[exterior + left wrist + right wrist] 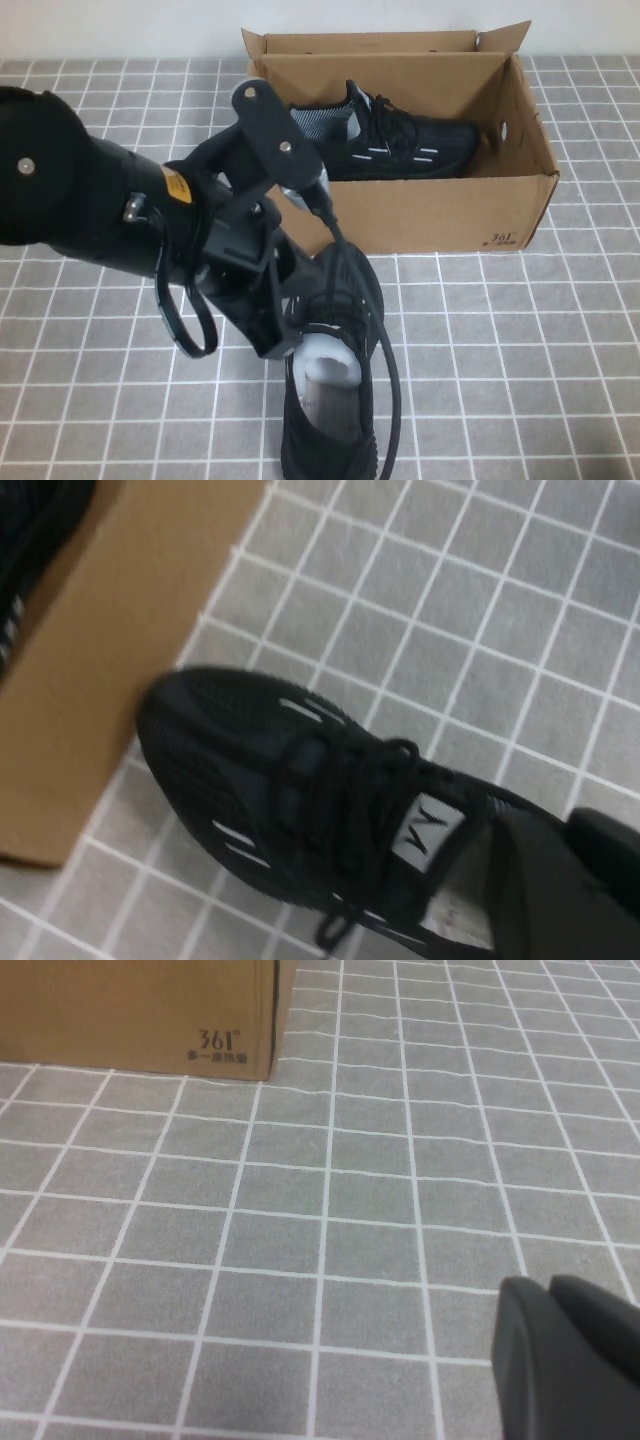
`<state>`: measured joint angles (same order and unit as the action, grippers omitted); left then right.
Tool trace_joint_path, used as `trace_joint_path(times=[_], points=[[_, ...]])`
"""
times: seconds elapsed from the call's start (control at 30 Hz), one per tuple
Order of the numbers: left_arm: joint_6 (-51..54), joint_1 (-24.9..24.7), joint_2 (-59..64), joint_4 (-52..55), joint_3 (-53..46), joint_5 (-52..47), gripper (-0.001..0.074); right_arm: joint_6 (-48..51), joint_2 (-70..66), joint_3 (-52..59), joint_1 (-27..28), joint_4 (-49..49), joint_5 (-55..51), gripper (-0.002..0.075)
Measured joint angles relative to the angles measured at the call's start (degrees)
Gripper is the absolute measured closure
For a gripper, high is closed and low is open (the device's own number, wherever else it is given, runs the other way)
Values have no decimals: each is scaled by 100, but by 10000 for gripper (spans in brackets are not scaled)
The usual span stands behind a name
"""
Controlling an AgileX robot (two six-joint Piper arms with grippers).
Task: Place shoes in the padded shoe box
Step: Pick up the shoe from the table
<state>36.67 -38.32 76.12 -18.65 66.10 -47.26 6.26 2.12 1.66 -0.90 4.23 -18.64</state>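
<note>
A grey tablecloth [520, 340] printed with a grid of thin white lines covers the whole work surface, lying flat and smooth. Behind its far edge stands a plain, pale wall [120, 28].

Light: even, bright, diffuse overhead | shadows: soft, faint under shoe box [420, 215] | glare: none seen | blur: left wrist view soft, shoe [330, 810] fairly clear, close-up out of focus | right wrist view: floor grid sharp, near dark part blurred | high view: clear, arm [90, 190] close, slightly soft.
</note>
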Motion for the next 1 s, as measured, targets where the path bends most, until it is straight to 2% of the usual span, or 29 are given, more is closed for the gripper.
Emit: trace_joint_path(times=[0.1,0.17,0.23,0.3,0.33,0.4,0.53,1.0], points=[[285,-13,2,2,22,55,628,0,0,0,0,0,0,732],[445,-13,39,25,25,55,505,0,0,0,0,0,0,732],[525,-13,120,25,25,33,342,0,0,0,0,0,0,732],[564,-13,239,82,25,20,213,0,0,0,0,0,0,732],[577,-13,307,140,25,8,165,0,0,0,0,0,0,732],[588,-13,446,256,25,-30,118,0,0,0,0,0,0,732],[599,-13,746,500,25,-44,89,0,0,0,0,0,0,732],[607,-13,1556,629,25,537,104,0,0,0,0,12,0,732]])
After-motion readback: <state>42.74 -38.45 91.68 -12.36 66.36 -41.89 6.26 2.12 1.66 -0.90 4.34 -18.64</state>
